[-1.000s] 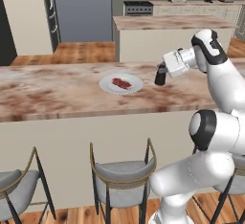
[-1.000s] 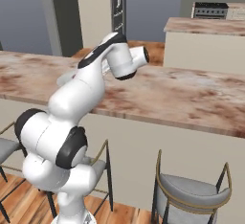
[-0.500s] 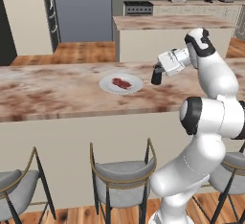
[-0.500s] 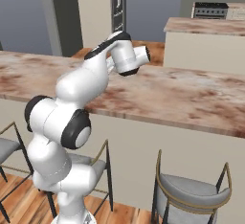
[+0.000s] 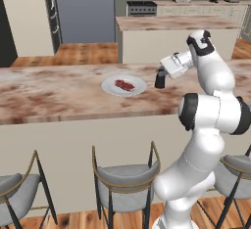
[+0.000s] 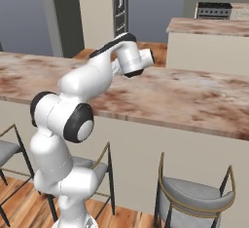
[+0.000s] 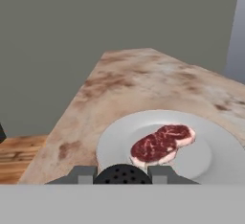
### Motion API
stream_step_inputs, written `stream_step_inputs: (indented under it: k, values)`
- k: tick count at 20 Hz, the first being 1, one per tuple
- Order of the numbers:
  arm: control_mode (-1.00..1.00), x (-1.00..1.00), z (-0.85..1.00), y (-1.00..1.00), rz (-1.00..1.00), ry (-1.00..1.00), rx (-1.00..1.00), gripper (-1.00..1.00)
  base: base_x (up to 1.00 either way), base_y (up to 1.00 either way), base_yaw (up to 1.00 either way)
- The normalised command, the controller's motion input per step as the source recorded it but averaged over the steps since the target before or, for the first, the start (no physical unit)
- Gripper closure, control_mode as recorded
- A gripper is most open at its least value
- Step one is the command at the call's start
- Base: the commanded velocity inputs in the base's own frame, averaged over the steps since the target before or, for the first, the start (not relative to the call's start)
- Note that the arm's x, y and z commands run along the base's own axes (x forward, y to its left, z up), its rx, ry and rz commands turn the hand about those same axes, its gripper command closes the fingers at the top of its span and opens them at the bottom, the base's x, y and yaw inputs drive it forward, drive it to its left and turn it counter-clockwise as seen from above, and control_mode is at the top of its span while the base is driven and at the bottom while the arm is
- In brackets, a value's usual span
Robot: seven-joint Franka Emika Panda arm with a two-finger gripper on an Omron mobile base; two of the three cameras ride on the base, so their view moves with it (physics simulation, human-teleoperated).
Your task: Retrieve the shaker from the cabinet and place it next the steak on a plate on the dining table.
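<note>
The black shaker (image 5: 160, 78) stands upright in my gripper (image 5: 162, 74), which is shut on it just right of the white plate (image 5: 109, 88). Its base is at or just above the marbled top of the dining table (image 5: 54, 98); I cannot tell if it touches. The dark red steak (image 5: 124, 84) lies in the middle of the plate. In the hand view the shaker's perforated cap (image 7: 123, 173) sits between the fingers (image 7: 82, 174), with the plate (image 7: 111, 141) and the steak (image 7: 161, 143) right behind it. The cabinet is out of view.
Bar stools (image 5: 125, 180) stand in front of the dining table, another stool (image 6: 195, 194) to the right. Behind the table is a shorter marble-topped island (image 5: 171, 23). The tabletop (image 6: 189, 95) stretches bare to both sides of the plate.
The arm's elbow and lower links have swung left and more upright. The held shaker has stayed almost in place beside the plate, sinking slightly.
</note>
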Motion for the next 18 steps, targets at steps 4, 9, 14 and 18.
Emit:
stream_step_inputs:
  k: [4, 9, 14, 18]
  values:
    - [-1.0, 0.14, -0.2, 0.0, 0.0, 0.06, 0.0, 1.0, 0.0, 0.0, 0.0]
    - [-1.0, 0.23, -0.24, 0.0, 0.0, 0.05, 0.0, 1.0, 0.0, 0.0, 0.0]
    - [-1.0, 0.26, -0.2, 0.0, 0.0, 0.02, 0.0, 1.0, 0.0, 0.0, 0.0]
    - [-1.0, 0.27, -0.21, 0.0, 0.0, 0.0, 0.0, 1.0, 0.0, 0.0, 0.0]
